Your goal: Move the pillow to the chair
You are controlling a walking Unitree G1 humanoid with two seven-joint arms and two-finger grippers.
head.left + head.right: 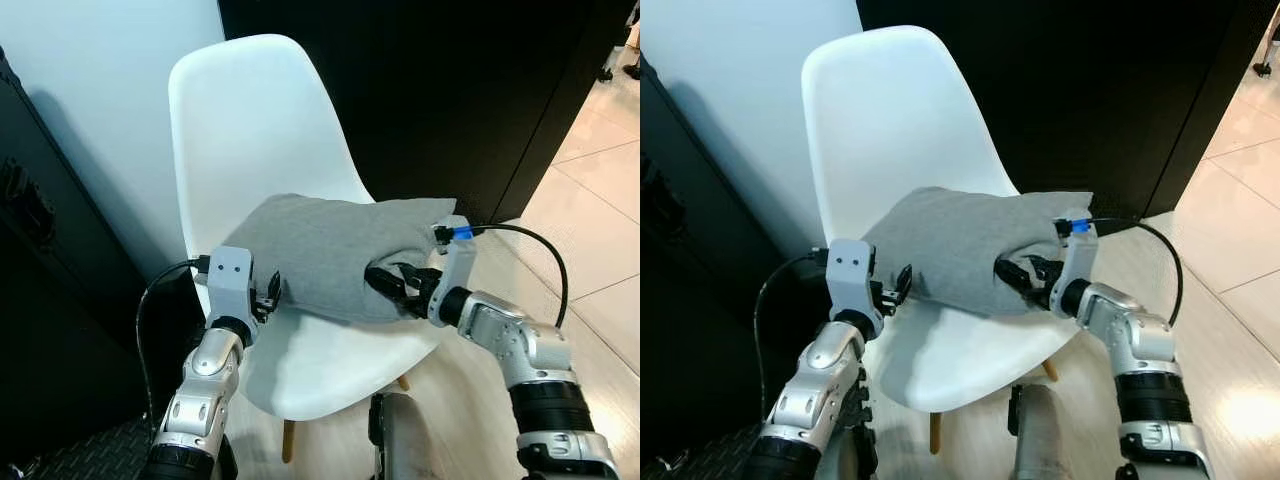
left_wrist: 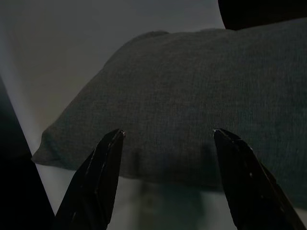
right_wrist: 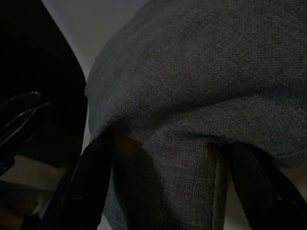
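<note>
A: Start from the right gripper (image 1: 392,282). What is it doing?

B: Its two black fingers (image 3: 93,187) stand on both sides of a fold at the pillow's front right corner. The grey cloth fills the space between them, so I judge it is clamped on the pillow (image 1: 335,250).

A: And the left gripper (image 1: 270,293)?

B: Its fingers are apart, with nothing between them. In the left wrist view the pillow lies straight ahead of the tips, just beyond them, not touching.

A: Where is the pillow now?

B: On the seat of the white chair (image 1: 250,120). Its far part leans toward the backrest and its front edge rests on the seat. The long axis runs across the seat, from the robot's left to its right, so each gripper faces one end.

A: Then which relation matters for the next move?

B: I think it is the right side. The pillow is already on the chair, so what remains is probably for the right fingers to let go and draw back toward the robot, away from the front edge.
</note>
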